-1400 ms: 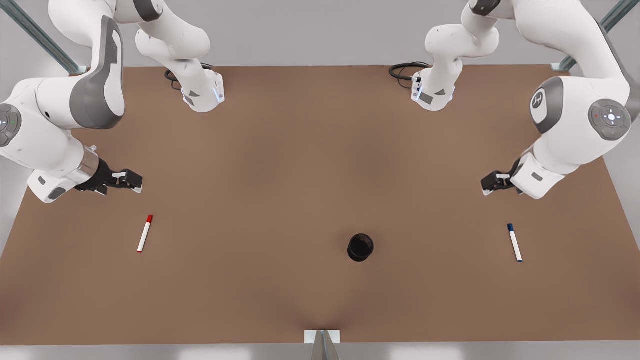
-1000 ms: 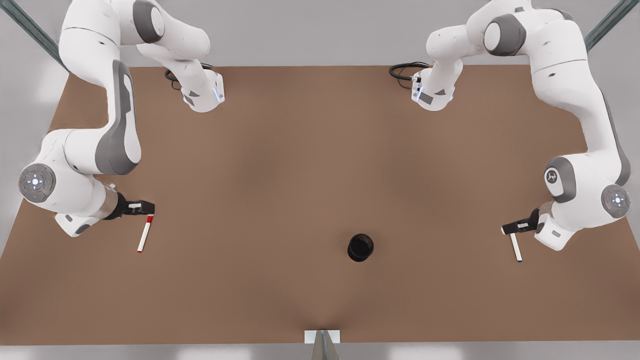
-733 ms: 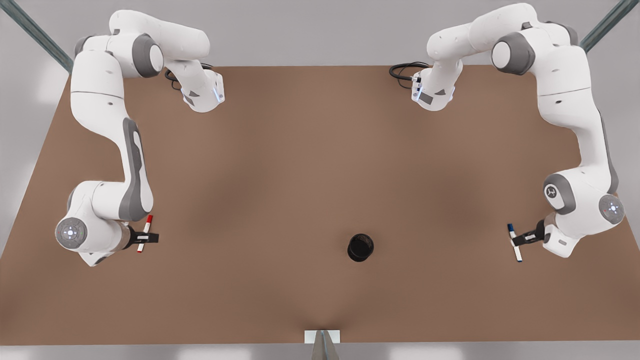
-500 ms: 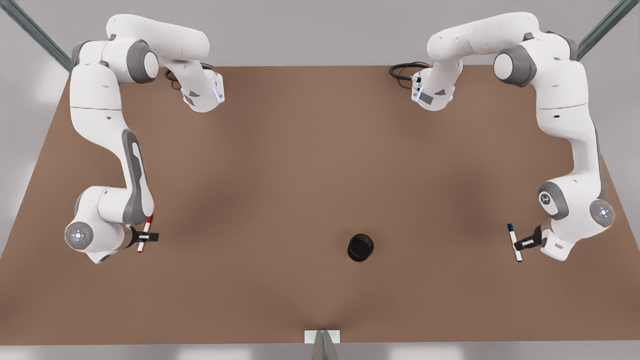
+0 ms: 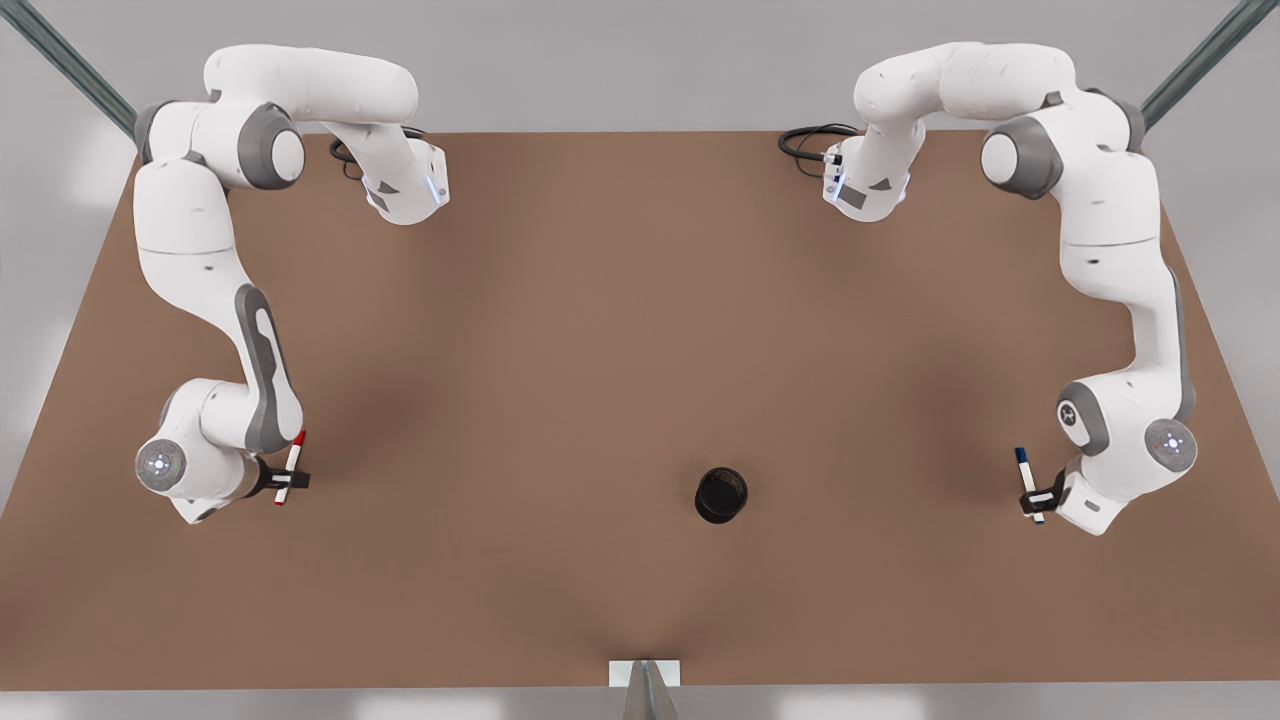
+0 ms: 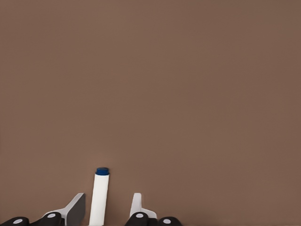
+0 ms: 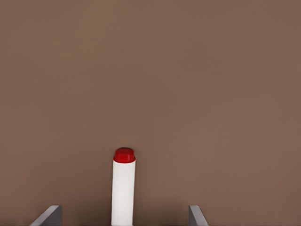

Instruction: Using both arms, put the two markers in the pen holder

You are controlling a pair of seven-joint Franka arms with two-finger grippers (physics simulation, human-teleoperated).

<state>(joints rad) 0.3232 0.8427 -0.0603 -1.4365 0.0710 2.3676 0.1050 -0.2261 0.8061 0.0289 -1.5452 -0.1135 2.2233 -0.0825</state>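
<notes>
The red-capped marker (image 5: 293, 457) lies flat on the brown table at the front view's left. My right gripper (image 5: 283, 481) is down over its lower half, open, one finger (image 7: 49, 215) on each side of the white barrel (image 7: 123, 190). The blue-capped marker (image 5: 1024, 470) lies flat at the front view's right. My left gripper (image 5: 1036, 501) straddles its lower half, open, with the barrel (image 6: 99, 197) close to one finger (image 6: 76, 209). The black pen holder (image 5: 721, 494) stands upright between them, near the front middle, apart from both arms.
The two arm bases (image 5: 405, 185) (image 5: 865, 185) sit at the table's back edge, with black cables (image 5: 805, 140) beside them. A small metal bracket (image 5: 644, 675) is at the front edge. Bare brown tabletop (image 5: 600, 350) spreads between the markers and the holder.
Both arms swung down and toward the table's front. Each open gripper went from above the table behind its marker to low over the marker's lower half. The markers and the holder stayed put.
</notes>
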